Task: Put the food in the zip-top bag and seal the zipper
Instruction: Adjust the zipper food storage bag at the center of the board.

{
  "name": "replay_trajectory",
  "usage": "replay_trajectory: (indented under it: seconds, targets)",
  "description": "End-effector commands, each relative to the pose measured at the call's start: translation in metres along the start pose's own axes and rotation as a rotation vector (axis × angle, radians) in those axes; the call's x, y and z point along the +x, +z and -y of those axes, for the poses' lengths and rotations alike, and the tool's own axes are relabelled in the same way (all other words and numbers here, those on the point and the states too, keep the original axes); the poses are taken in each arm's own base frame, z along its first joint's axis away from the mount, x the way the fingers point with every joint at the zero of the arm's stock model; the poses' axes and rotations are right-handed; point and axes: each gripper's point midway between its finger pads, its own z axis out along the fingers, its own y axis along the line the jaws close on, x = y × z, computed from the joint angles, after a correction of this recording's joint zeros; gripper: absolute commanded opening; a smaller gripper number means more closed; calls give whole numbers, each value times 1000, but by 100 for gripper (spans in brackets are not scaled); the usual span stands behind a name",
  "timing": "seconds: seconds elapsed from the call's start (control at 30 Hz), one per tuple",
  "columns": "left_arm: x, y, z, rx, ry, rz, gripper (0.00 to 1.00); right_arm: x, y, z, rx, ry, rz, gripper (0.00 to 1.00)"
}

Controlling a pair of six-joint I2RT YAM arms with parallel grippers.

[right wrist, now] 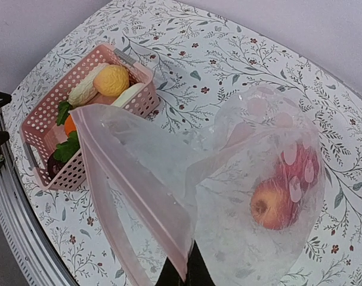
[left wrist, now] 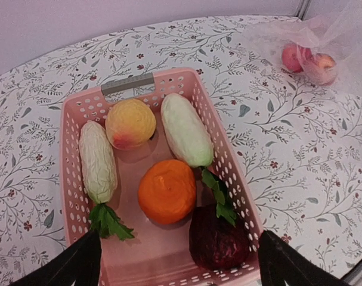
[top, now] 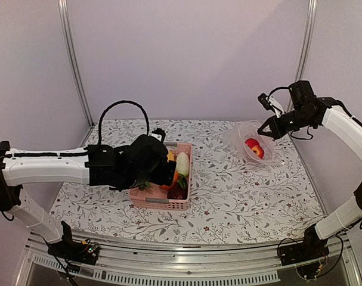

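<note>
A: Left arm?
B: Reaches across over basket (left wrist: 67, 179); left pincer (left wrist: 183, 265) spread wide above the food (left wrist: 167, 190).
A: Right arm?
B: Elbow raised; right pincer (top: 267, 127) clenched on bag (top: 239, 138) rim, two red fruits (top: 254, 147) inside.

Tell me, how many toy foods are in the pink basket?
5: one radish by the basket left wall, another radish on the right, a yellow fruit between them, an orange in the middle, a dark red piece near right. None seems hidden.

I'm counting two white green-leafed toy radishes (left wrist: 98, 161), one ridged orange (left wrist: 167, 190), one yellow peach (left wrist: 130, 123), one dark-red beet (left wrist: 218, 241), two red apples (left wrist: 294, 58).
</note>
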Motion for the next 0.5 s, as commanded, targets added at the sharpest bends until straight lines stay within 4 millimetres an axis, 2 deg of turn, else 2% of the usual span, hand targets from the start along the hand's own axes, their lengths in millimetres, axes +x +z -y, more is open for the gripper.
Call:
replay_trajectory:
  seconds: [0.0, 0.13, 0.3, 0.47]
  targets:
    - [17, 8, -10, 30, -50, -93, 90, 13, 3, -18, -74, -16, 11, 0]
    - [28, 21, -15, 31, -42, -167, 90, 26, 8, -26, -121, -11, 4, 0]
    - [41, 37, -19, 21, -30, -232, 91, 29, 6, -30, -130, -16, 10, 0]
    - [62, 52, -9, 65, -39, -323, 93, 32, 6, -29, -126, -15, 4, 0]
